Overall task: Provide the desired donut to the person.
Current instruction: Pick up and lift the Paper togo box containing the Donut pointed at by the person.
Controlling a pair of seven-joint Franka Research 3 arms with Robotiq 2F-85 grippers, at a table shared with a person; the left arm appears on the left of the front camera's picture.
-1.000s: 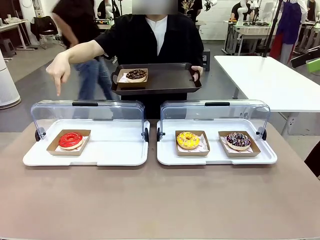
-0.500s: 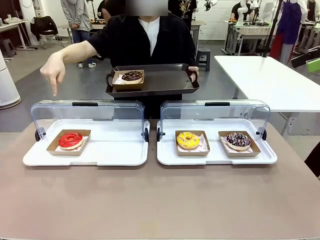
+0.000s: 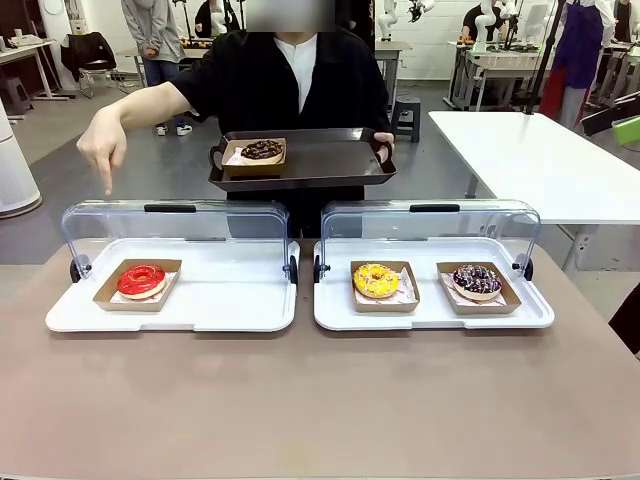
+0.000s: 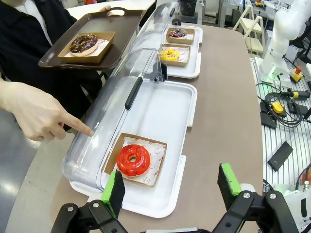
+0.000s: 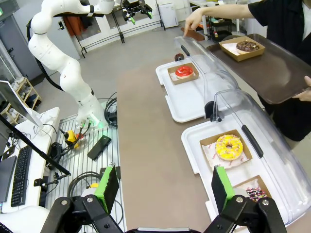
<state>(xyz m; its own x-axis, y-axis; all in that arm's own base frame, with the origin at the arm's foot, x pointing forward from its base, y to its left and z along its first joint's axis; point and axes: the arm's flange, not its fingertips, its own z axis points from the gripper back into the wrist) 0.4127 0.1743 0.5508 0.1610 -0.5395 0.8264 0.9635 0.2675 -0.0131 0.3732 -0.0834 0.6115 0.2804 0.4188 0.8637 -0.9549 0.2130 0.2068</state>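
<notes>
The person [image 3: 290,85] in black stands across the table and points a finger [image 3: 105,165] down at the red-glazed donut [image 3: 141,280], which lies in a cardboard tray on the left white tray [image 3: 230,300]. That donut [image 4: 133,160] sits just ahead of my left gripper [image 4: 171,183], which is open and holds nothing. The person's other hand holds a dark serving tray [image 3: 320,160] bearing a chocolate donut [image 3: 262,150]. A yellow donut [image 3: 376,280] and a dark sprinkled donut [image 3: 477,280] lie on the right white tray. My right gripper [image 5: 161,187] is open, well back from them.
Both white trays have clear lids [image 3: 175,225] swung open and standing upright along their far side. The brown tabletop [image 3: 320,400] stretches in front of the trays. A white table [image 3: 540,160] stands at the right, and a person in grey stands far behind.
The person's pointing hand and the serving tray have shifted slightly left. A passer-by close behind the person has moved away to the back.
</notes>
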